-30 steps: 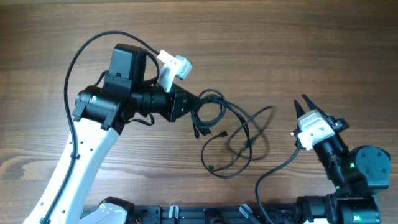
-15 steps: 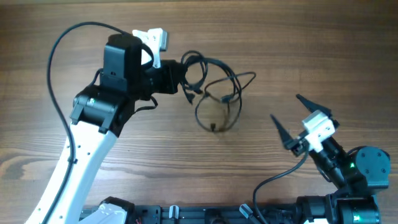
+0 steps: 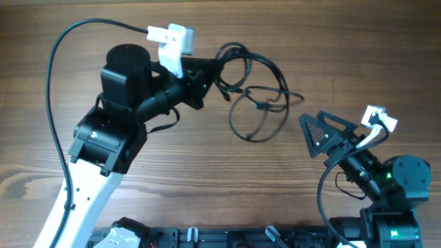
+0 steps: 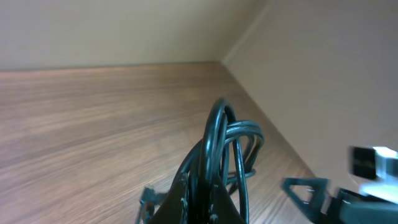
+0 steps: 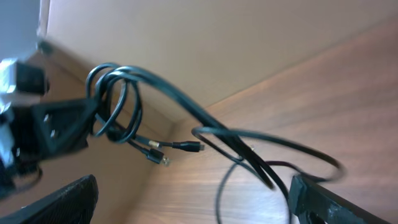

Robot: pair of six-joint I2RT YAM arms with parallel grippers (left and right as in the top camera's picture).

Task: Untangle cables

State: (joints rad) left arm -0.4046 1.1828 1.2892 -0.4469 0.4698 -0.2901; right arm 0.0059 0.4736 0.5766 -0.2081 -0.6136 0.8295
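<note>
Left hand (image 3: 211, 73) clamps cables (image 3: 259, 103) above bench (image 3: 207, 180) middle, toward far edge | right hand (image 3: 309, 138) wide, holding nothing | cords probably light, limp, slippery; suggest taking 1 dangling loop.

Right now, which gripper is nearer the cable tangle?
Left. The left gripper is shut on the coiled end of the cables. The right gripper stands open, off to the side of the loose loops, not touching them.
</note>
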